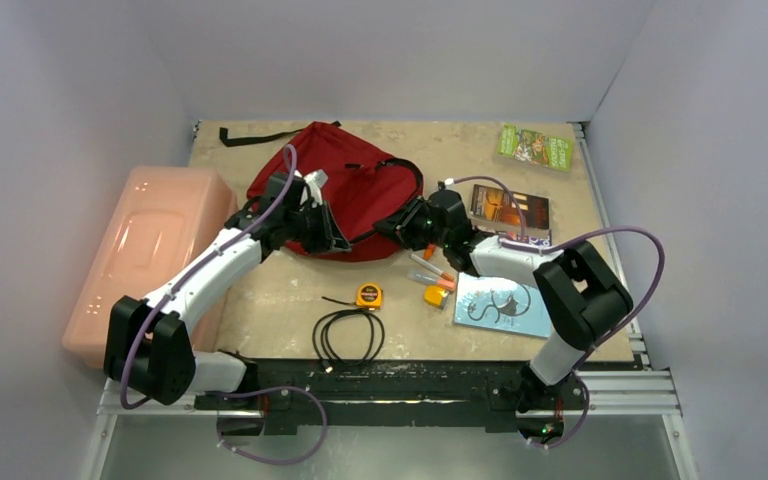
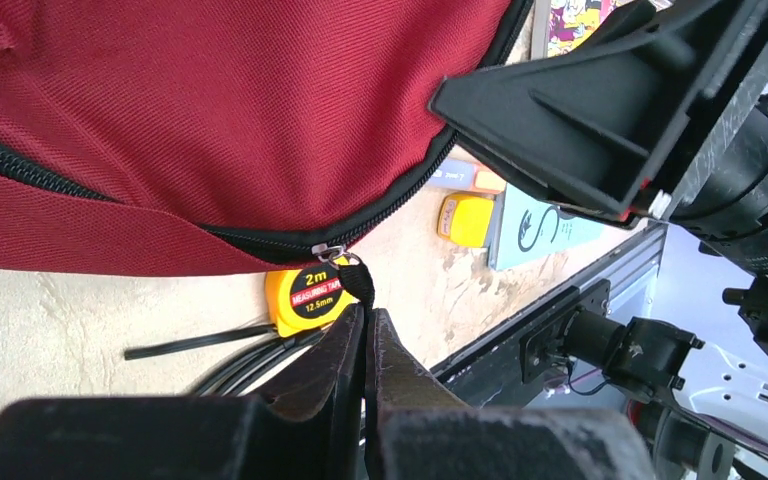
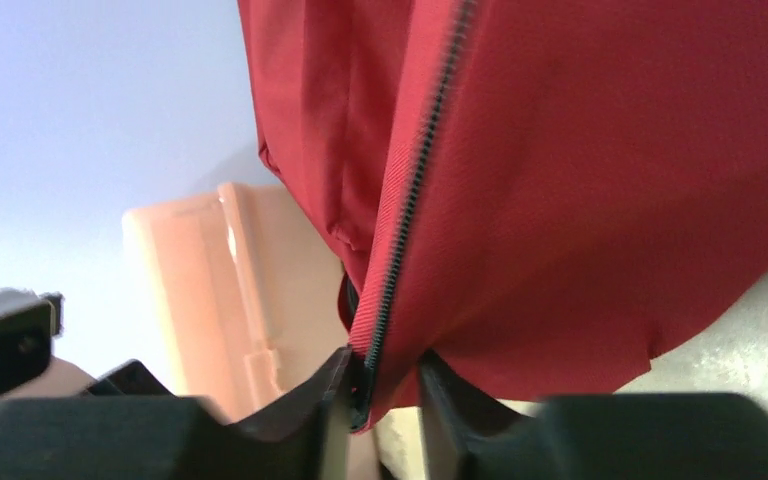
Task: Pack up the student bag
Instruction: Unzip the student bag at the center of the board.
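Our left hand (image 2: 365,325) is pressed together, clamped on the black zipper pull (image 2: 356,280) at the lower edge of the red bag (image 2: 210,120). Just beside the pull we see a yellow tape measure (image 2: 312,295) whose label reads "2m MEASURING TAPE 12.5mm", with a coiled black cable (image 2: 220,355) next to it. Our right hand (image 3: 380,395) has its fingers apart on either side of the bag's zippered edge, with a sliver of gap at one finger. The bag lies on the far part of the table (image 1: 280,290), between our two hands and near the pink box (image 1: 150,250). A pale blue book (image 1: 500,305) lies near the right arm; we cannot read its cover.
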